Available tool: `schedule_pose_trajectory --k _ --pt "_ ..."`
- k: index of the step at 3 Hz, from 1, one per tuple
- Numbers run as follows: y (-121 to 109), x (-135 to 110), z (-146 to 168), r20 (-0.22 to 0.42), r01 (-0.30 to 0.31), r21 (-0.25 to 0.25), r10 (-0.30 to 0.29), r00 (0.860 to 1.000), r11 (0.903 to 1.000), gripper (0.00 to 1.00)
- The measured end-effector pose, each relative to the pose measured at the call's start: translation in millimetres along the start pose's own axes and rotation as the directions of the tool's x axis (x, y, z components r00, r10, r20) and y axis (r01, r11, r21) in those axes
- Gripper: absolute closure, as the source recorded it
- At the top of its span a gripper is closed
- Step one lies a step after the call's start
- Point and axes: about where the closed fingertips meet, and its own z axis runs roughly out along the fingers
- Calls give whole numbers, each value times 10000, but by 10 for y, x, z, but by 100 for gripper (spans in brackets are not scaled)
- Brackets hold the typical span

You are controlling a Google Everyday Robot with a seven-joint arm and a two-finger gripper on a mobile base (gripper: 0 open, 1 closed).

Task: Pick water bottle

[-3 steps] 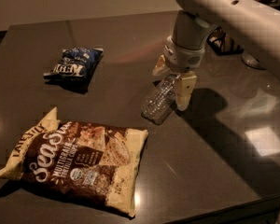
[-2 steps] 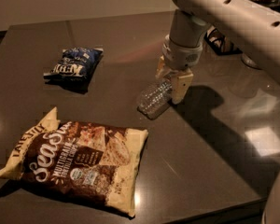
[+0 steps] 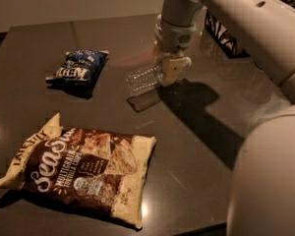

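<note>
The water bottle [image 3: 143,79] is a small clear ribbed plastic bottle. It lies sideways in the air, lifted off the dark table [image 3: 196,132], with its shadow on the table below it. My gripper [image 3: 166,69] hangs from the white arm at the top middle and is shut on the bottle's right end. The cap end shows just right of the fingers [image 3: 170,71].
A large brown Sea Salt chip bag [image 3: 81,170] lies at the front left. A small blue snack bag [image 3: 77,67] lies at the back left. A dark patterned object [image 3: 221,33] stands behind the arm at the back right. The robot's white body [image 3: 270,181] fills the right foreground.
The gripper has risen with the bottle in it. The bottle has gone from resting tilted on the table to hanging sideways above it, and has shifted a little to the left.
</note>
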Motion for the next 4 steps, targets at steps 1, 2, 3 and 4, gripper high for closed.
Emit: schedule_pose_trajectory --k 1,2,3,4 --pt "-334 -234 -32 285 -64 240 57 9996 9997 100" --pt "-536 -413 -161 684 -209 508 174 9975 9985 100" --pt "-527 -558 -454 1355 -420 960 288 9904 9945 100" --pt "-628 -584 -437 1430 -445 1266 261 9894 9910 100"
